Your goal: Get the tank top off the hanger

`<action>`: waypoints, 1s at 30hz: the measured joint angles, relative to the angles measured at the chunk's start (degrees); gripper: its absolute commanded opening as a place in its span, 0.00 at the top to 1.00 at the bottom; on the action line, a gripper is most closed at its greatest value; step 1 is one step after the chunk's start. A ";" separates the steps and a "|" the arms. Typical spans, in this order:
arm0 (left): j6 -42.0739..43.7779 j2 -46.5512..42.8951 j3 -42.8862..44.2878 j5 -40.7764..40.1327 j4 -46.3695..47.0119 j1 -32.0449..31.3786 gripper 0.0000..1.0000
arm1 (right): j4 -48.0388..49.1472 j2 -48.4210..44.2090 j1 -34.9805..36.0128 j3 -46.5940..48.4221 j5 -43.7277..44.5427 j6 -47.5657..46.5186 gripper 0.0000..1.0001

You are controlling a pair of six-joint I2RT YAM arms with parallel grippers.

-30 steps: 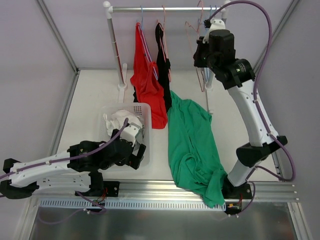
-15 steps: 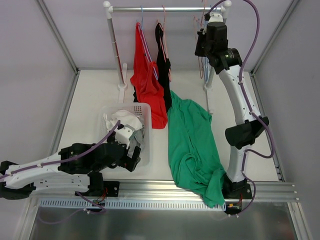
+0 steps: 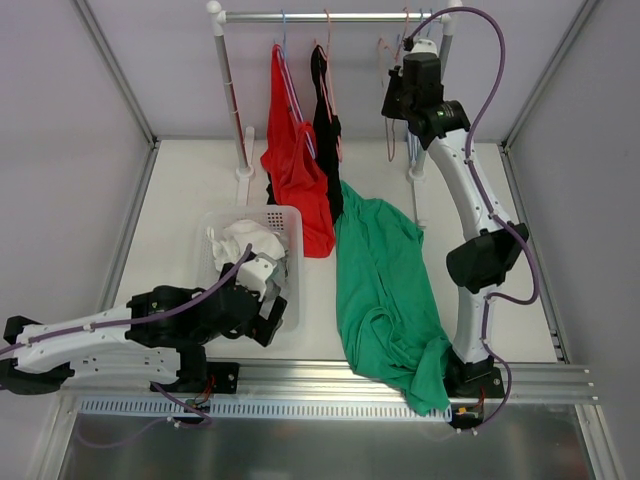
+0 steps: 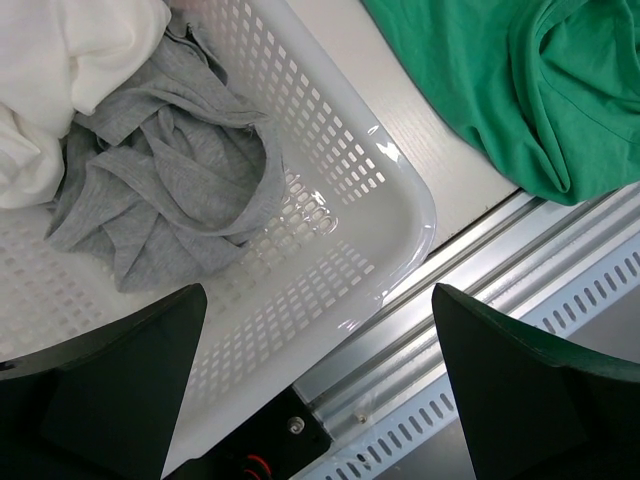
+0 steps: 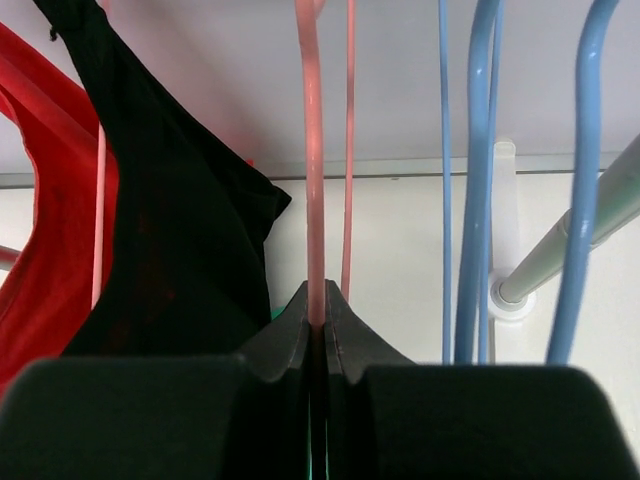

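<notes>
A red tank top and a black tank top hang on hangers from the rail. Both show in the right wrist view, black and red. My right gripper is up at the rail, shut on the thin wire of an empty pink hanger, to the right of the black top. A green garment lies spread on the table. My left gripper is open and empty over the near right corner of the white basket.
The basket holds white cloth and grey cloth. Blue hangers hang right of the pink one, by the rack's right post. The metal front rail runs along the table's near edge.
My right arm has moved lower by the rail, carrying the pink hanger along. My left gripper has shifted slightly near the basket corner and stays open.
</notes>
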 measured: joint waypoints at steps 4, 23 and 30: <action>-0.35 -2.19 0.00 -0.31 -0.46 -0.35 0.01 | 1.25 -0.92 0.00 -1.79 0.11 1.64 0.98; -1.40 -2.86 1.11 -1.73 -1.18 -0.35 0.01 | 1.44 -24.96 -0.42 -24.20 -5.38 4.24 0.00; 2.40 11.93 12.90 -4.90 0.96 -0.20 0.01 | 0.39 -37.88 -0.48 -33.14 -11.19 2.80 0.00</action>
